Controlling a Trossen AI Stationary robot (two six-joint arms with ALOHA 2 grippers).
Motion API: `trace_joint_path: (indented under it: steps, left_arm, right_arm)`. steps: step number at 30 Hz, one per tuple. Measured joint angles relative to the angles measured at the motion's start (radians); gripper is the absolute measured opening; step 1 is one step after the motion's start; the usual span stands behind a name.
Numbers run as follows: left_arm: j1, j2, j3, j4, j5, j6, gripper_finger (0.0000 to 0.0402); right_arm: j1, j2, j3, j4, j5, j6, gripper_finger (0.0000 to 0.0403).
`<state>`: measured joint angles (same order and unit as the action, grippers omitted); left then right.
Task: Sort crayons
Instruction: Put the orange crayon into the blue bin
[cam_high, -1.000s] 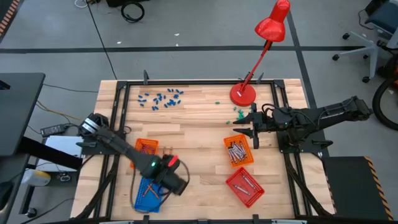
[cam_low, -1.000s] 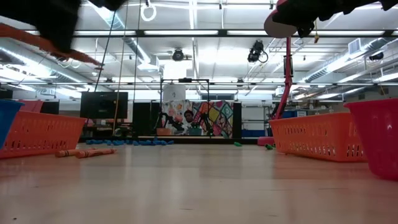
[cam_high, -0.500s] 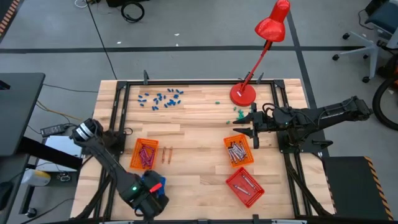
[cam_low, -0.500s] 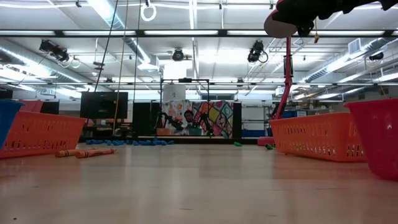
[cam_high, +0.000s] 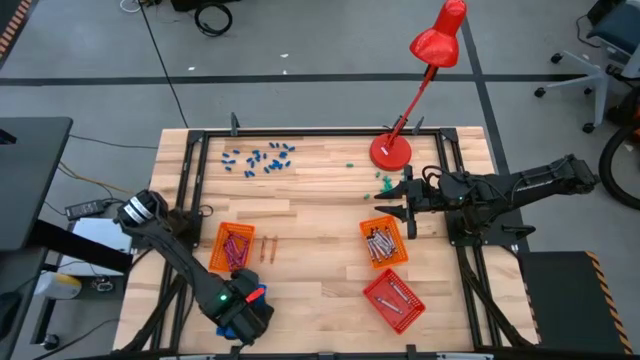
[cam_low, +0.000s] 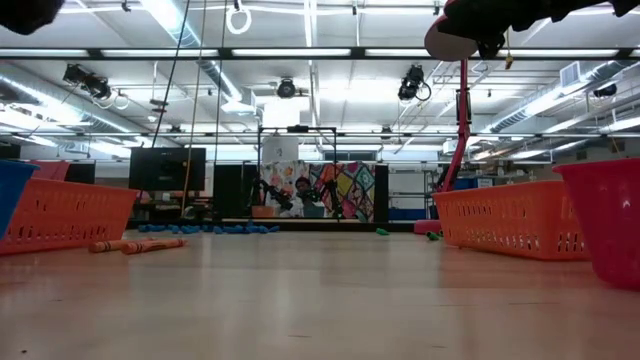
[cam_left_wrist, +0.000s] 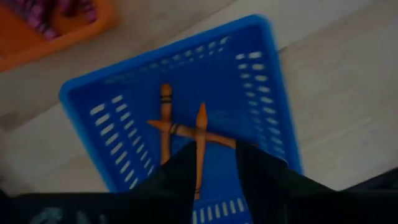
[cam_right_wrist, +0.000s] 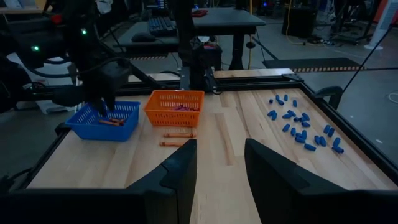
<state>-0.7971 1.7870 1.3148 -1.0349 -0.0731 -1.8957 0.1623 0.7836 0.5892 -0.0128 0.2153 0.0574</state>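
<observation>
My left gripper (cam_left_wrist: 210, 163) hangs over the blue basket (cam_left_wrist: 261, 81) at the lower left of the overhead frame, fingers spread, with three orange crayons (cam_left_wrist: 186, 129) lying crossed inside. Two more orange crayons (cam_high: 268, 247) lie on the wood just right of the orange basket (cam_high: 217, 249) of magenta crayons (cam_high: 235, 246). My right gripper (cam_high: 403, 203), fingers parted and empty, waits at the right edge near the red lamp (cam_high: 392, 150).
</observation>
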Motion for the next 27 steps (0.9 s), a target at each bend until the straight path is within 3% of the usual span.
trace_joint_path:
  steps: [14,27]
  left_arm:
    - [0.143,0.000,0.030,-0.011,-0.013,0.169,0.0130]
    - [0.292,0.008,0.014,-0.026,-0.192,0.269,0.0130]
  right_arm:
    - [0.000,0.000,0.000,0.000,0.000,0.000,0.0139]
    - [0.000,0.000,0.000,0.000,0.000,0.000,0.0139]
